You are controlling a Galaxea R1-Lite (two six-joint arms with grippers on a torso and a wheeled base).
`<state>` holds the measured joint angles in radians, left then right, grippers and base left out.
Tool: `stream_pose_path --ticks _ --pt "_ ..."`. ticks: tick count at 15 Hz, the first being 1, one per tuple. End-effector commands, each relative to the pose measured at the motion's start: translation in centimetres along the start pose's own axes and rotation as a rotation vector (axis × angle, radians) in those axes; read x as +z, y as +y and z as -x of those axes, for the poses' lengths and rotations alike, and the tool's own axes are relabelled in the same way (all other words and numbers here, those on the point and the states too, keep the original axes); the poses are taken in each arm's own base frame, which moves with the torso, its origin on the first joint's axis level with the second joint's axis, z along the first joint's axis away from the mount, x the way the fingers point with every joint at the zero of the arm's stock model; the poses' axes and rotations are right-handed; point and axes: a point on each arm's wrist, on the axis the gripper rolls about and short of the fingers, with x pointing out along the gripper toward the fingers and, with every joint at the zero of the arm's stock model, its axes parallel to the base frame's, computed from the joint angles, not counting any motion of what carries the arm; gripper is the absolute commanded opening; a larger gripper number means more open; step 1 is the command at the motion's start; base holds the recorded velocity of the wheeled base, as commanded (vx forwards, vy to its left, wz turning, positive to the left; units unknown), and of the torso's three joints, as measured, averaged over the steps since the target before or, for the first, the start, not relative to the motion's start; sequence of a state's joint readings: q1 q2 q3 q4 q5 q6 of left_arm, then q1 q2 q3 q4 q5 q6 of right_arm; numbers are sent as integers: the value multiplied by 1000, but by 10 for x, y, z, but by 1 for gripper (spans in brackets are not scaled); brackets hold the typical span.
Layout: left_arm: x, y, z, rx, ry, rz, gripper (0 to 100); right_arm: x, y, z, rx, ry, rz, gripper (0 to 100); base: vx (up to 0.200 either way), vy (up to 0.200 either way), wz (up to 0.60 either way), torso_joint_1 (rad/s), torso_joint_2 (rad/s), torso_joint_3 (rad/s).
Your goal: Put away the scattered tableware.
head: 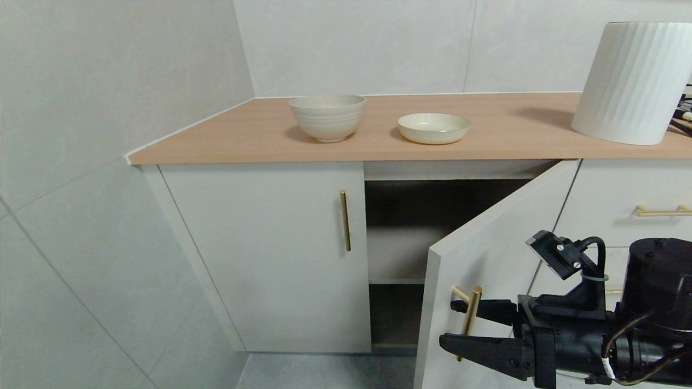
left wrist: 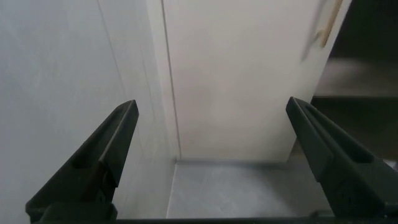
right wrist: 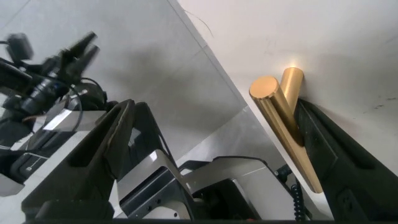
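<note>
A deep cream bowl and a shallow cream dish stand side by side on the wooden countertop. Below them the right cabinet door hangs open on a dark shelf space. My right gripper is open, low at that door, its fingers on either side of the gold handle. The right wrist view has that handle close against one finger of my right gripper. My left gripper is open and holds nothing, facing the closed left door near the floor.
A tall white ribbed container stands at the counter's right end. The closed left door carries a vertical gold handle. A drawer with a horizontal gold handle lies to the right. Tiled wall bounds the left side.
</note>
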<state>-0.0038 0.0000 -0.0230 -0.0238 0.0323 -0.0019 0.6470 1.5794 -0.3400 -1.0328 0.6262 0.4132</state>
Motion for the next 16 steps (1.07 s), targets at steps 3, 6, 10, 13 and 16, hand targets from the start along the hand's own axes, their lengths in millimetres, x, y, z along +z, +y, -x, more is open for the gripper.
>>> stream_pose_path --ticks 3,6,10,13,16 --pt "78 -2 16 -199 -51 3 100 0 2 4 0 -7 3 100 0 0 0 0 0 0" --pt "135 -8 -18 -394 94 19 100 -1 2 5 -3 -8 3 100 0 0 0 0 0 0" --pt "148 -21 -123 -625 343 84 100 -6 1 6 -10 8 -4 100 0 0 0 0 0 0" --pt "118 -51 -189 -795 511 176 100 -5 1 7 -13 3 14 100 0 0 0 0 0 0" --pt "78 -85 -227 -878 568 257 100 -6 0 6 -18 8 9 100 0 0 0 0 0 0"
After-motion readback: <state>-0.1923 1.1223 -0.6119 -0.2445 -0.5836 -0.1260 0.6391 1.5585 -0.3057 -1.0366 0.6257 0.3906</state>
